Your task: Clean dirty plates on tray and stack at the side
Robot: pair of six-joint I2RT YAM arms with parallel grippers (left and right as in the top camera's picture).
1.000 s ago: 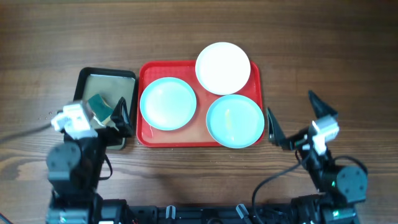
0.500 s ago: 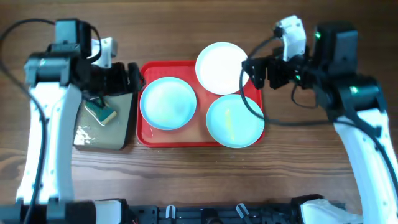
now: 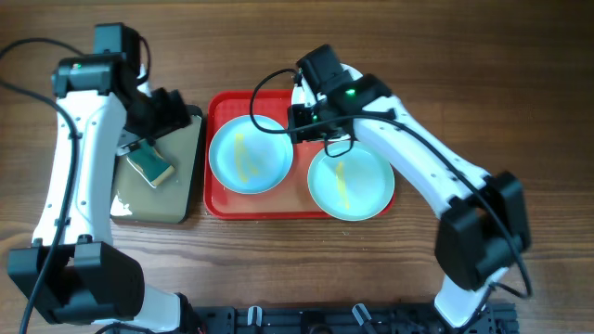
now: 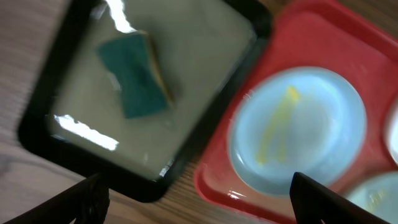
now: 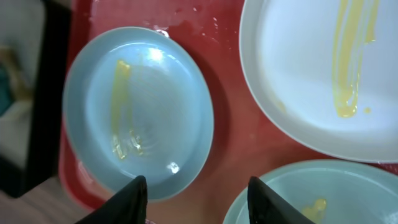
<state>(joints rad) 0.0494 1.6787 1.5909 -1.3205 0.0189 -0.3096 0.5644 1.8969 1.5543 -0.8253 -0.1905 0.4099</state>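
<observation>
Where the red tray [image 3: 278,206] sits in the middle of the desk [image 3: 483,56], it holds the left blue plate [image 3: 251,155], the right blue plate [image 3: 351,181] and the white plate [image 5: 323,68]. All three have yellow smears. A black tray [image 3: 162,199] sits just beside its left edge and holds a sponge [image 3: 150,166]. The left hand [image 4: 199,190] hangs spread above the black tray. The right hand [image 5: 198,193] hangs spread above the plates, and its arm hides the white plate from overhead.

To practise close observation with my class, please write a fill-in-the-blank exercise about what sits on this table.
The sponge lies in the small tray, whose rim is ___.
The pale blue plates sit on the large tray, coloured ___.
Each plate's smear is coloured ___.
The right wrist view shows a third plate, coloured ___.
Missing words: black, red, yellow, white.
</observation>
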